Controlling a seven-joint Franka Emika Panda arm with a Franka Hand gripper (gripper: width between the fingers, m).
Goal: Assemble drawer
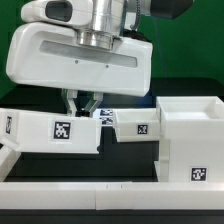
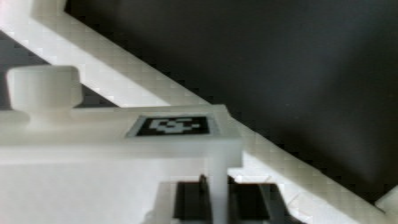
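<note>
My gripper (image 1: 82, 104) hangs from the big white hand at the top of the exterior view and is shut on the far wall of the left drawer tray (image 1: 45, 130), which bears a square tag. In the wrist view the two dark fingers (image 2: 183, 200) stand either side of that thin white wall, with the gripper (image 2: 219, 200) closed on it. The tray (image 2: 89, 160) shows its round knob (image 2: 39, 90) and a tag (image 2: 173, 126) there. A second small tray (image 1: 135, 126) sits just to the right. The large boxy housing (image 1: 190, 135) stands at the exterior view's right.
A low white rail (image 1: 100, 190) runs along the table's front edge, and another rail (image 2: 125, 65) crosses the wrist view diagonally over the dark table. A tag of the marker board (image 1: 101, 115) shows between the two trays. A green backdrop stands behind.
</note>
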